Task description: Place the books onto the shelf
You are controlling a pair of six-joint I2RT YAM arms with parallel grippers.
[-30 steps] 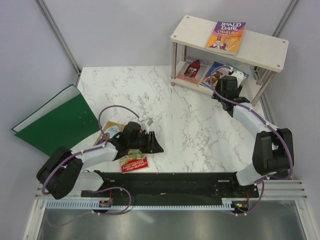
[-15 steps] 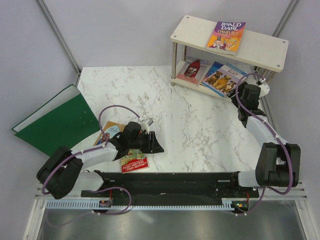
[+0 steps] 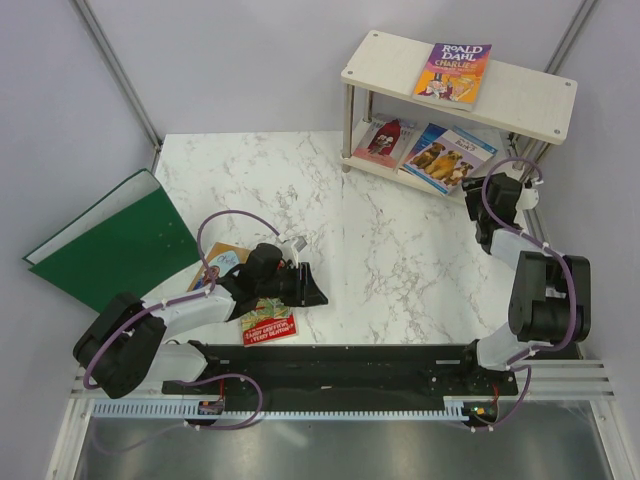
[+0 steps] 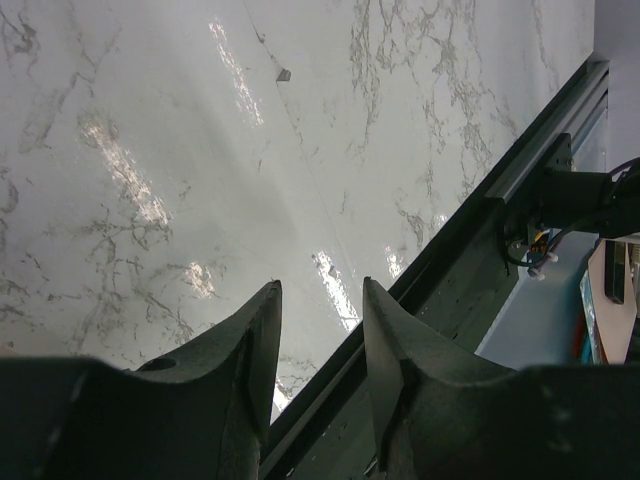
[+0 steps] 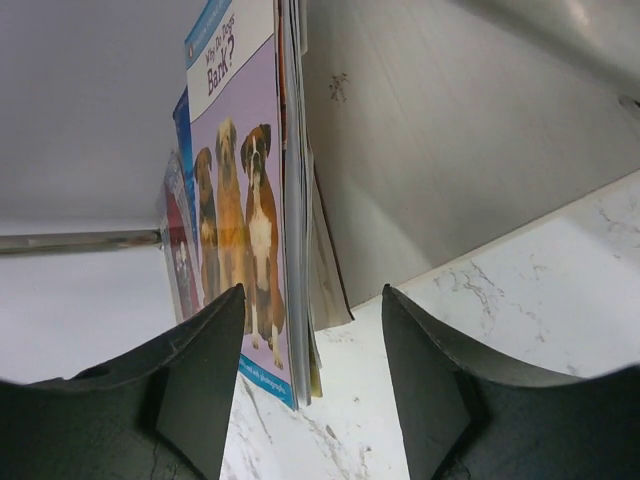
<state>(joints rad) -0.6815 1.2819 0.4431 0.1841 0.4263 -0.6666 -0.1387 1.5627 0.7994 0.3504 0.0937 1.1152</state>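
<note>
Cream-white shelf [image 3: 520,95], partly loaded. Purple-yellow book [image 3: 453,71] flat on top board; dog book [image 3: 447,158] and red-figure book [image 3: 385,140] flat on lower board, side by side, likely to save room. Right gripper [image 5: 312,300] just in front of lower board: fingers spread, empty, facing dog book. Well away from shelf: tan book [image 3: 222,262] and red-green book [image 3: 268,322], not yet shelved. Left gripper [image 4: 322,290] beside them: fingers apart, empty, presumably staged for pickup.
</note>
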